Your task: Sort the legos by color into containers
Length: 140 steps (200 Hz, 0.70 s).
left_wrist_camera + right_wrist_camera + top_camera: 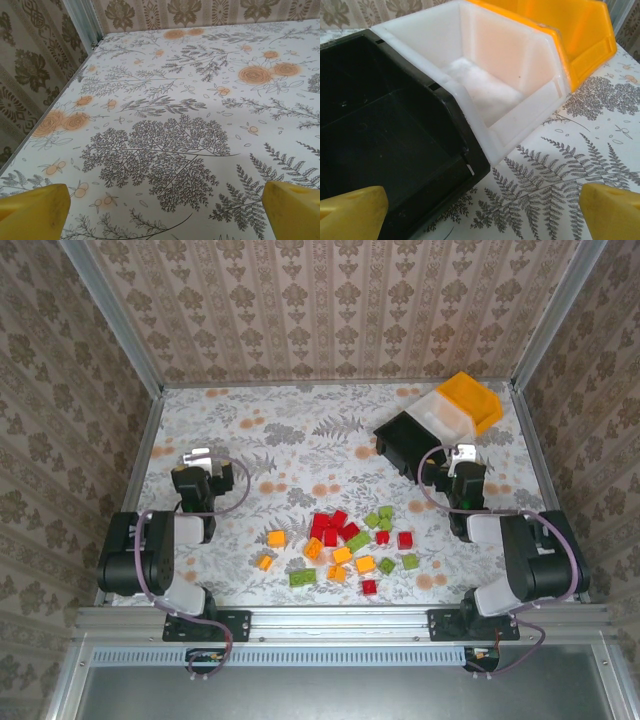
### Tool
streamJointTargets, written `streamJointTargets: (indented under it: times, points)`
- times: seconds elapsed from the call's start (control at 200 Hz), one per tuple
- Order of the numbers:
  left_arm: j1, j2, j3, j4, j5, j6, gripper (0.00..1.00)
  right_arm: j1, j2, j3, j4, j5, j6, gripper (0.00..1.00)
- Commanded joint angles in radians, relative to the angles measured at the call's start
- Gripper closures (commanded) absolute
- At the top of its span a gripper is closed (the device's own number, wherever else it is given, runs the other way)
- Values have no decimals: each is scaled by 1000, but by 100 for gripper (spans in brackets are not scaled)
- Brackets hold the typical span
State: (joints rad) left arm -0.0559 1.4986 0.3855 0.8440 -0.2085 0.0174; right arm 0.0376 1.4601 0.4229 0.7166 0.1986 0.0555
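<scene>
The legos lie loose in a cluster at the table's front centre: red ones (330,528), orange-yellow ones (276,537) and light green ones (302,578). The three containers stand nested in a slanting row at the back right: black (408,440), white (447,414), orange (472,398). All three look empty in the right wrist view: black (390,150), white (510,65), orange (585,35). My left gripper (197,455) (164,210) is open over bare table at the left. My right gripper (462,452) (481,211) is open just in front of the black bin's near corner.
Patterned walls with metal corner rails (118,315) close in the flowered table (300,440) on three sides. An aluminium beam (330,620) runs along the near edge, where both arm bases are bolted. Open tabletop lies between the bricks and the back wall.
</scene>
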Motion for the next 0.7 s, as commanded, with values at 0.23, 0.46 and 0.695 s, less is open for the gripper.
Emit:
streamJointTargets:
  times: [0.23, 0.46, 0.695]
  points:
    - [-47, -277, 70, -195, -271, -174, 0, 71, -184, 176, -256, 266, 66, 0]
    - [54, -441, 149, -750, -364, -985, 0, 28, -53, 554, -887, 317, 553, 0]
    - [139, -505, 68, -534, -48, -893, 0, 19, 51, 593, -737, -104, 424, 0]
